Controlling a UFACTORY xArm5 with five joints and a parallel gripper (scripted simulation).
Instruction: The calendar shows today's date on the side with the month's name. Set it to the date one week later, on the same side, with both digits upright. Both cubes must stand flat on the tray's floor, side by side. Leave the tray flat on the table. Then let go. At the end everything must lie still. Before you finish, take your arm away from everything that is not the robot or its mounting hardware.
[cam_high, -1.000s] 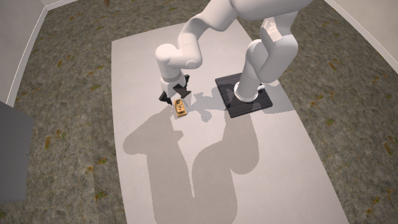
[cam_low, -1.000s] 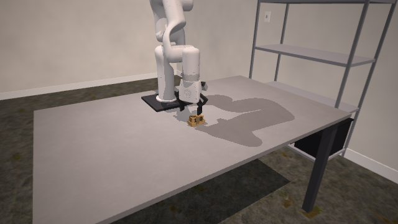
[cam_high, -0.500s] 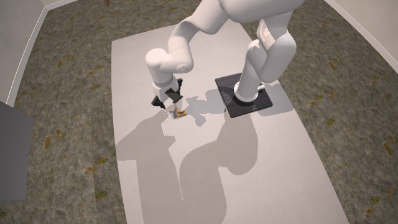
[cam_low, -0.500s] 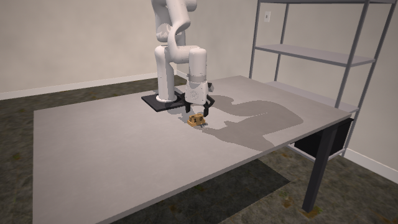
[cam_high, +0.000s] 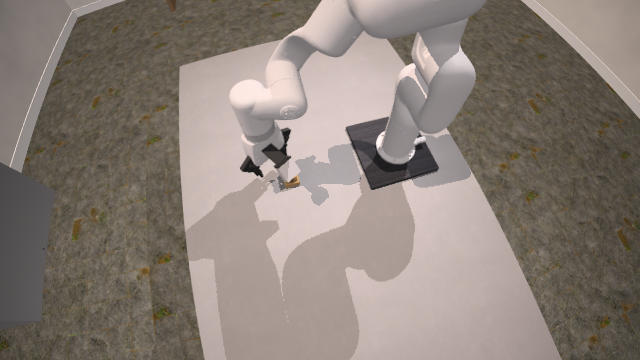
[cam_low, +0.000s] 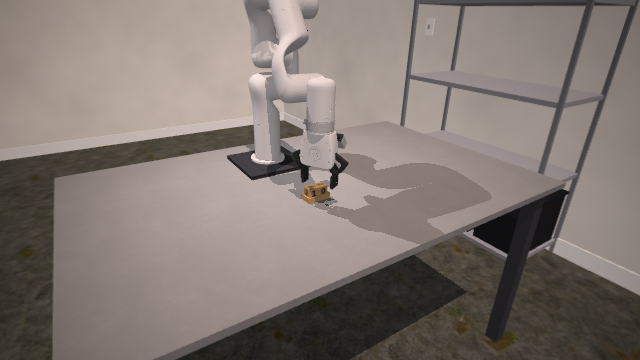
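Note:
A small wooden calendar tray [cam_low: 316, 197] with two wooden digit cubes sits on the grey table, a little in front of the arm's base. In the exterior view the side facing the camera reads "1" [cam_low: 311, 192] and "0" [cam_low: 322, 190]. In the top view the arm's wrist covers most of the calendar; only one wooden corner [cam_high: 291, 182] shows. My gripper [cam_low: 318, 178] hangs straight down just above the cubes, fingers wide open, one to each side, with nothing between them. It also shows in the top view [cam_high: 267, 167].
The arm's black base plate [cam_low: 260, 165] lies just behind the calendar. A metal shelf rack [cam_low: 505, 100] stands beyond the table's right edge, with a dark box [cam_low: 520, 227] under it. A dark cabinet [cam_high: 20, 250] stands on the floor at the left.

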